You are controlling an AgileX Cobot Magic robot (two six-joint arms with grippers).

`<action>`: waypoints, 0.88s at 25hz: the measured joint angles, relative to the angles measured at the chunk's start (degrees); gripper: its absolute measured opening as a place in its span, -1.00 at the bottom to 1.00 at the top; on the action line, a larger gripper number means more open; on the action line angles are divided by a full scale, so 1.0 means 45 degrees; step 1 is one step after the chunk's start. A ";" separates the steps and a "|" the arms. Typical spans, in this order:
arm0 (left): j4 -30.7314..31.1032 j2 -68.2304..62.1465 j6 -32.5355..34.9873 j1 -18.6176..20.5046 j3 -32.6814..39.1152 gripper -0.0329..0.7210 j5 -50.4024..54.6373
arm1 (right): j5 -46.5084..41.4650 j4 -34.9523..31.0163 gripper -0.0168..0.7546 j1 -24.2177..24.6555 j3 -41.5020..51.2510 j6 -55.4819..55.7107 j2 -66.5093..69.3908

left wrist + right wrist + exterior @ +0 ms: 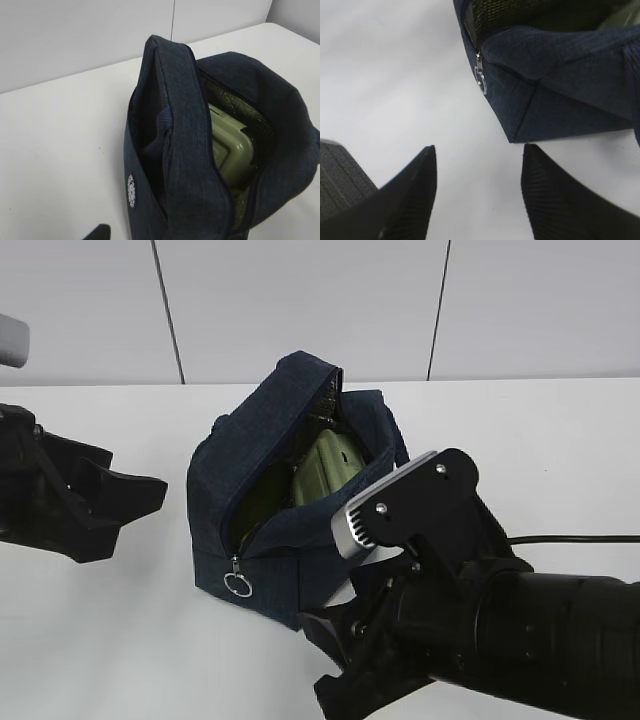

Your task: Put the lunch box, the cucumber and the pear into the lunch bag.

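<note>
The navy lunch bag point(270, 540) stands open on the white table, also seen in the left wrist view point(190, 150) and the right wrist view point(560, 95). The lunch box with its sage-green lid point(325, 472) sits tilted inside the bag point(231, 147). The cucumber and the pear do not show clearly; a yellowish patch point(241, 191) lies under the lid's corner and I cannot tell what it is. My left gripper point(135, 505) hovers left of the bag, open and empty. My right gripper point(479, 150) is open and empty, just off the bag's front corner.
The zipper's metal ring pull point(238, 585) hangs at the bag's front end point(480, 80). A grey wall with dark seams stands behind the table. A black cable point(575, 538) runs along the table at the right.
</note>
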State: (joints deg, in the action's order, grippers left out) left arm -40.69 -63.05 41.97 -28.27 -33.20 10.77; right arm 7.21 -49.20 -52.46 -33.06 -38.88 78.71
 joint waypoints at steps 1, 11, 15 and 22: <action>0.0000 0.0000 0.0000 0.0000 0.0000 0.19 0.0014 | 0.0000 0.0249 0.13 0.0000 0.0000 0.0206 0.0000; 0.0000 0.0000 0.0000 0.0000 0.0000 0.18 0.0271 | 0.0000 0.0621 0.11 0.0000 0.0000 0.0575 0.0000; 0.0000 0.0000 0.0000 0.0000 0.0000 0.18 0.0279 | 0.0000 0.0679 0.11 0.0000 0.0000 0.0575 0.0000; 0.0000 0.0000 0.0000 0.0000 0.0000 0.16 0.0285 | 0.0332 -0.4752 0.11 0.0000 -0.0150 -0.4793 -0.0187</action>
State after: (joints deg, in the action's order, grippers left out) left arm -40.69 -63.05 41.97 -28.27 -33.20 12.05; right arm 8.70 -70.58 -52.46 -33.74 -60.45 77.87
